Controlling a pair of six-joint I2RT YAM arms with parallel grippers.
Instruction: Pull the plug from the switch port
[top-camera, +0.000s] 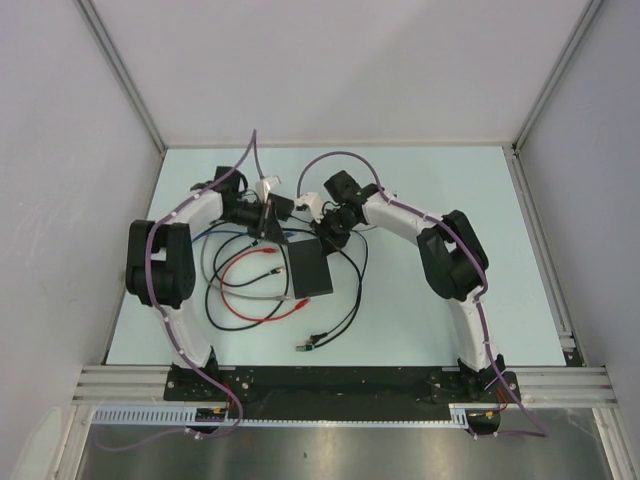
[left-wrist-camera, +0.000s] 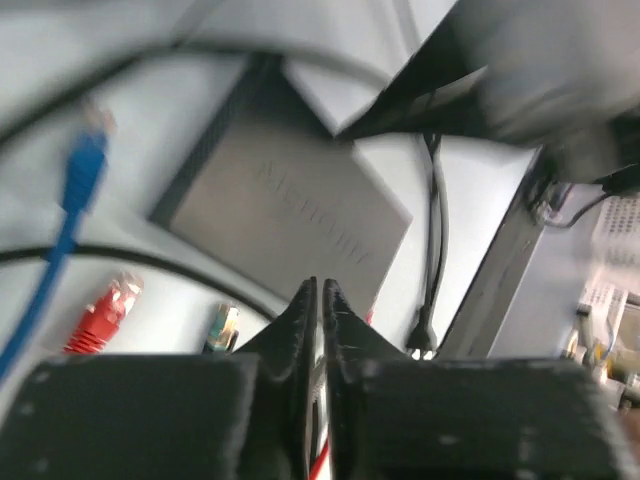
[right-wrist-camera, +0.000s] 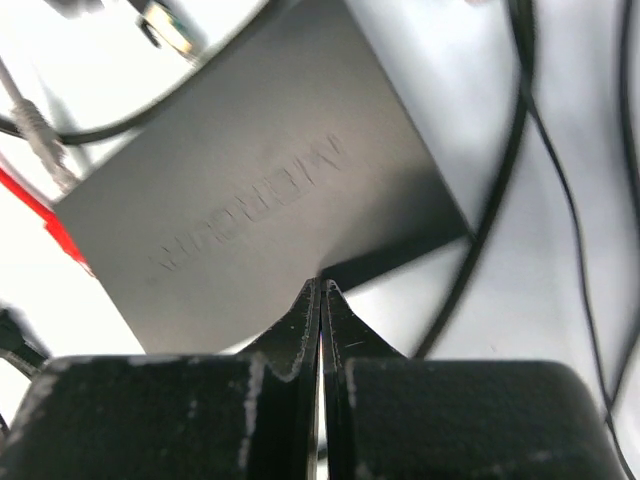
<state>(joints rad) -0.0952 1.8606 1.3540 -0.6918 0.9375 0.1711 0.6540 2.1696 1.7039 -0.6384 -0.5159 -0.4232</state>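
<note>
The switch (top-camera: 308, 268) lies flat on the table (top-camera: 430, 320) near its middle, lid up, between the two arms and a little nearer their bases than the grippers are. On the edges that the wrist views show, no plug sits in it: the long dark side seen from the left wrist is bare, and so is the corner under the right wrist. The other edges are hidden or too small to read from above, so I cannot rule out a plug there.

Around the switch the cable ends lie loose. A blue plug (left-wrist-camera: 88, 160), a red plug (left-wrist-camera: 103, 318) and a metal-tipped plug (left-wrist-camera: 222, 325) rest on the table beside it, none of them touching it. On its other side a black cable (left-wrist-camera: 436, 230) runs along the table and ends in a small free tip. Which of these is the task's plug I cannot tell.

The left gripper (left-wrist-camera: 320, 292) hangs just beside the switch. Its jaws are almost together, with a thin slit between them. A sliver of red shows low in that slit, but the view is blurred and I cannot tell whether it is pinched or merely lies behind. The right gripper (right-wrist-camera: 320, 288) is over the switch's edge, its jaws pressed together on nothing.

By my judgement the pull itself is done, or very nearly. What is left seems to be only checking the hidden edges.
</note>
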